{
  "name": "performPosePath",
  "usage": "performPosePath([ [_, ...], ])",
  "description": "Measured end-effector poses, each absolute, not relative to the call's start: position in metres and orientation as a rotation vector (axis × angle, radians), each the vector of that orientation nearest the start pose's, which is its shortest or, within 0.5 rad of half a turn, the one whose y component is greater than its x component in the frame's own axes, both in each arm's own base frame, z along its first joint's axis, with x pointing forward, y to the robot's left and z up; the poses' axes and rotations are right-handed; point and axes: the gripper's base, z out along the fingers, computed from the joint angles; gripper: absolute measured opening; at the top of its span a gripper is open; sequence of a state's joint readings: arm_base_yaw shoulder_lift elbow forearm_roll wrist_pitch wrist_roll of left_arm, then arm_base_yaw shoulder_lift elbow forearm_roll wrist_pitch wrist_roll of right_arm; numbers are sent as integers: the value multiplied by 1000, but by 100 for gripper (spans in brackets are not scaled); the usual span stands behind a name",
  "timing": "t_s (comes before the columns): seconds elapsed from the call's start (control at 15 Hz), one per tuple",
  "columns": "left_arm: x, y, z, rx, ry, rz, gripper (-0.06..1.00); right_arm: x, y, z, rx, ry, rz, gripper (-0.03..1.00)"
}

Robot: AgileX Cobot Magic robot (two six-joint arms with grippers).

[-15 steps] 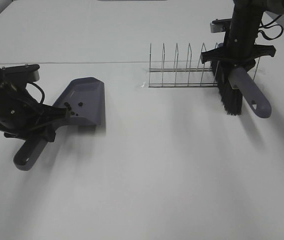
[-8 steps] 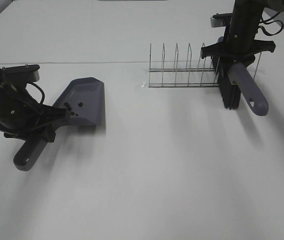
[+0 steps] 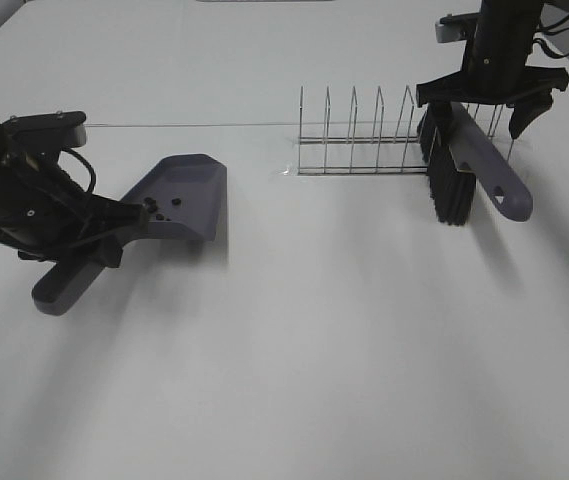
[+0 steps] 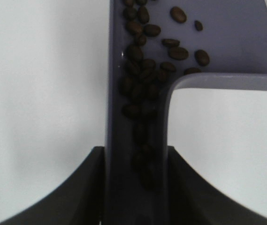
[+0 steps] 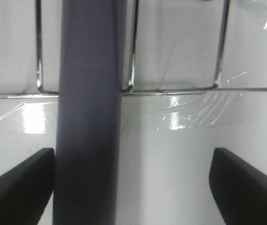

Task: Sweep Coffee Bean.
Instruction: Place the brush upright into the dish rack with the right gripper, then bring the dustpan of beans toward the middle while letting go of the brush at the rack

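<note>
Exterior high view: grey plastic dustpan (image 3: 179, 193) now lifted, tilted back in closed left pincer (image 3: 84, 235); dark coffee beans (image 4: 145, 70) inside. Open right pincer (image 3: 484, 95), grey brush (image 3: 469, 170) released by wire rack (image 3: 364, 140). Sweeping seemingly finished.

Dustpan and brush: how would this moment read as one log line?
left gripper: holds dustpan | coffee beans: inside | right gripper: open, brush at rack

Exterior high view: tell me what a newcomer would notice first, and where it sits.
First, the grey dustpan on the left, held by its handle in the left tool, with dark coffee beans piled inside toward the handle. Next, the black-bristled brush at the far right by the right tool, whose fingers stand apart in the wrist view. It rests in the right end of the wire rack.
</note>
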State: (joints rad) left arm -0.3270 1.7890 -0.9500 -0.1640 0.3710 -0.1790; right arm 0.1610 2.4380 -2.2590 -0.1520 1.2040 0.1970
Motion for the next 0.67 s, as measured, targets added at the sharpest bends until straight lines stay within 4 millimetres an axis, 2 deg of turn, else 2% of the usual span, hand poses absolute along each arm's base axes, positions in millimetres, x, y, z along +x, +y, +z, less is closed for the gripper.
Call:
performPosePath([
  [0.2, 314, -130, 154, 46, 2691, -316, 35, 506, 70, 222, 12, 2786, -106, 84],
  [0.33, 314, -135, 147, 37, 2692, -330, 35, 504, 71, 231, 17, 2774, -87, 84],
  [0.4, 315, -139, 135, 9, 2726, -337, 35, 501, 72, 239, 23, 2766, -60, 84],
  [0.67, 316, -142, 115, -62, 2786, -350, 35, 496, 74, 257, 29, 2736, -4, 84],
])
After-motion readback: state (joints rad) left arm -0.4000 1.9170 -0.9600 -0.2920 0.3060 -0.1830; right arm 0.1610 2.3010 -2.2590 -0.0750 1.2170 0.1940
